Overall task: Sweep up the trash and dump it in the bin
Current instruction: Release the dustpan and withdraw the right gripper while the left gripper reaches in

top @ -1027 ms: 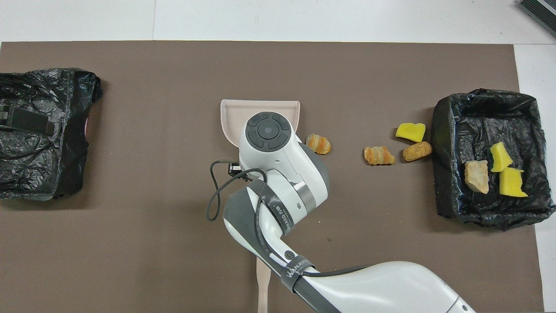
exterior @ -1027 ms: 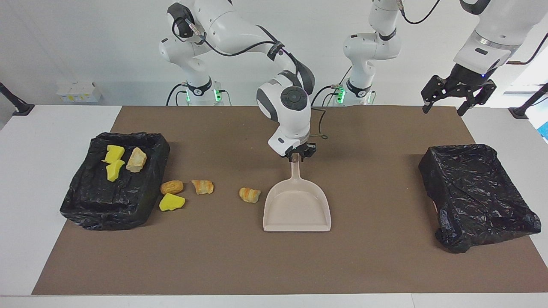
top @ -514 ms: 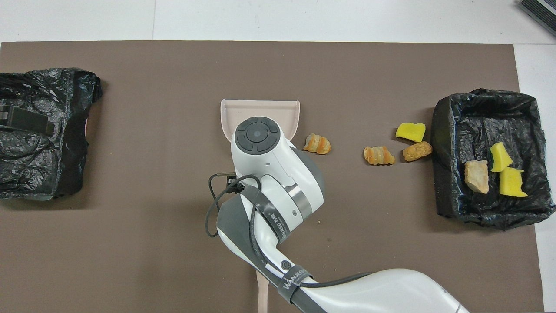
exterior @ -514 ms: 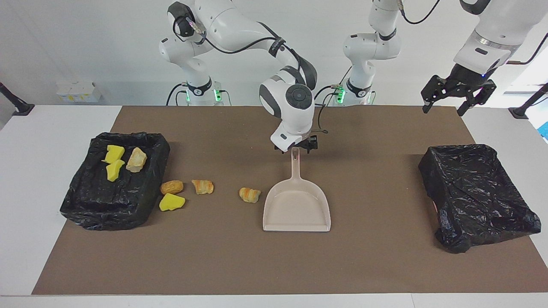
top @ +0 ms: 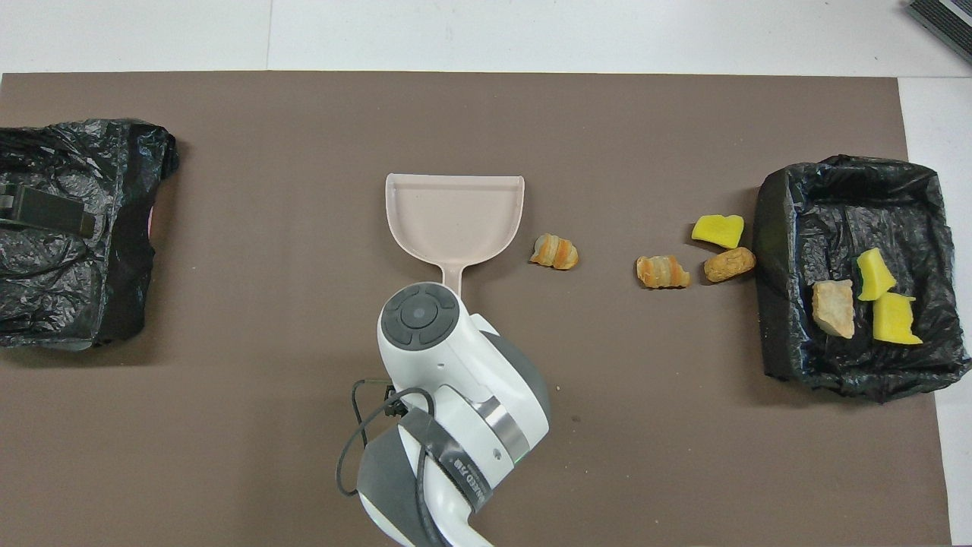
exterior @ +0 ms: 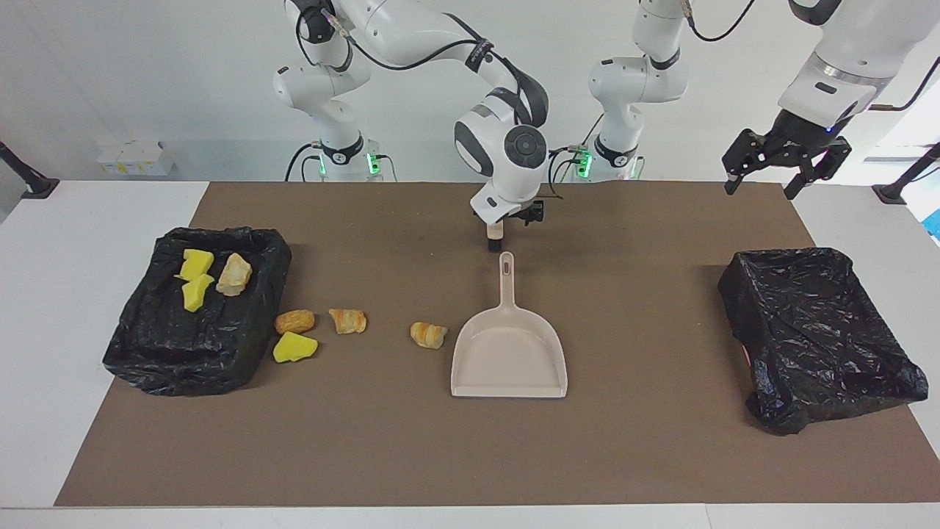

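You can read almost nothing here. In the overhead view, a grey strap [top: 456, 475] wrapped around the right arm's forearm carries white printed lettering; it is small and unclear, so you cannot make out the full word. In the facing view, the same kind of strap on that arm shows no legible characters. The small white box [exterior: 134, 156] at the counter edge toward the right arm's end has yellow marks on it that you cannot read. No labels, numbers or signs are legible on anything else.
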Controlling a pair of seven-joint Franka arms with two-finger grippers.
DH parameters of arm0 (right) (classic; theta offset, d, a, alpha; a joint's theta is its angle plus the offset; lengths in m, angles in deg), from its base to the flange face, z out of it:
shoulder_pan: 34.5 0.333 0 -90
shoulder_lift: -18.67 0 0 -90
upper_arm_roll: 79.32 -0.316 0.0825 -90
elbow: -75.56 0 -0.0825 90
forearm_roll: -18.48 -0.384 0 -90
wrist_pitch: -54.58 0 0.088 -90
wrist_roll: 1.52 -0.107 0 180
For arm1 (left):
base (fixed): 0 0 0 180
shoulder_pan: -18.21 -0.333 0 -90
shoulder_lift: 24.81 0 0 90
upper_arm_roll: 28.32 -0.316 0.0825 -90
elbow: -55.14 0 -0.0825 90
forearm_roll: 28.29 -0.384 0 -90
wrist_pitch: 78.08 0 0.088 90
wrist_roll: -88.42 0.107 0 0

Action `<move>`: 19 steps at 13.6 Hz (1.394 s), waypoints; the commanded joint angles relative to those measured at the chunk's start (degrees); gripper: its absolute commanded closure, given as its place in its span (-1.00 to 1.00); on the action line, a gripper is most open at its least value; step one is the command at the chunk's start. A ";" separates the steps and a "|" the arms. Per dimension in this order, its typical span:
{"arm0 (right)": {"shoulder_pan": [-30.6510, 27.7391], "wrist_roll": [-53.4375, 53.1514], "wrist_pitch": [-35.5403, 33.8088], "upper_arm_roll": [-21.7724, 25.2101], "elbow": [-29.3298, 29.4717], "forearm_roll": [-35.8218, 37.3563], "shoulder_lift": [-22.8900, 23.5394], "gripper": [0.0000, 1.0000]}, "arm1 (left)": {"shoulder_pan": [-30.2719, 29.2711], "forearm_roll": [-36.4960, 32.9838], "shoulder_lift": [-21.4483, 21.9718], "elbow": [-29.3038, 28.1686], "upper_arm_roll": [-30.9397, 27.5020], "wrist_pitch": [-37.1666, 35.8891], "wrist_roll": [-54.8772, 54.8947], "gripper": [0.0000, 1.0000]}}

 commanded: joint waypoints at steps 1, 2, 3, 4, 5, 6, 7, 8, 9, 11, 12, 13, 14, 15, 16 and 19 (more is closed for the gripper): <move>1.06 -1.67 2.98 0.07 -10.83 -5.34 -7.24 -1.00 | -0.55 -0.64 0.44 0.21 0.46 -0.86 0.40 -1.00; 1.94 -2.63 5.69 0.07 -14.69 -6.06 -9.61 -1.00 | -0.55 -0.64 0.44 0.21 0.46 -0.94 0.40 -1.00; 2.73 -3.08 9.03 -0.01 -19.08 -6.67 -11.72 -1.00 | -0.55 -0.64 0.44 0.21 0.46 -0.94 0.49 -1.00; 4.13 -3.08 12.45 0.07 -22.87 -7.81 -13.75 -1.00 | -0.55 -0.64 0.44 0.21 0.46 -0.94 0.40 -1.00; 5.36 -3.08 15.45 0.07 -26.30 -8.78 -15.59 -1.00 | -0.55 -0.64 0.44 0.21 0.46 -0.94 0.40 -1.00; 6.51 -3.08 16.95 0.07 -28.42 -9.49 -16.83 -1.00 | -0.55 -0.64 0.44 0.21 0.37 -0.94 0.40 -1.00; 7.65 -3.17 17.14 0.07 -29.49 -9.93 -17.63 -1.00 | -0.55 -0.64 0.44 0.21 0.46 -0.94 0.40 -1.00; 8.27 -3.08 17.58 0.07 -30.37 -10.02 -18.33 -1.00 | -0.55 -0.64 0.44 0.21 0.37 -0.86 0.40 -1.00; 9.32 -2.30 17.93 0.07 -31.07 -10.02 -18.69 -1.00 | -0.55 -0.64 0.44 0.21 0.46 -0.94 0.40 -1.00; 10.12 -1.85 18.02 0.07 -31.78 -10.02 -19.39 -0.90 | -0.55 -0.64 0.44 0.21 0.46 -0.86 0.40 -1.00; 10.12 -1.76 18.29 0.07 -32.05 -10.02 -19.48 -0.72 | -0.55 -0.55 0.44 0.21 0.46 -0.86 -0.04 -1.00; 10.12 -1.76 18.98 0.07 -32.05 -10.28 -19.39 -0.58 | 0.49 -0.46 0.53 -0.05 0.63 -0.86 0.13 -1.00; 10.12 -1.76 20.04 0.07 -32.13 -11.15 -19.31 -0.53 | 0.67 -0.46 0.79 -0.23 1.24 -0.94 0.05 -1.00; 10.12 -1.24 20.39 0.07 -32.31 -11.25 -19.30 -0.53 | 1.02 -0.03 0.96 -0.58 1.68 -0.77 -0.04 -1.00; 10.04 -0.80 20.57 0.07 -32.49 -11.34 -19.30 -0.46 | 2.07 0.15 1.92 -2.32 1.86 0.19 -0.04 -1.00; 9.86 -0.79 20.49 0.07 -32.58 -11.43 -19.13 0.32 | 8.56 0.15 2.72 -9.70 1.95 8.51 -5.19 -1.00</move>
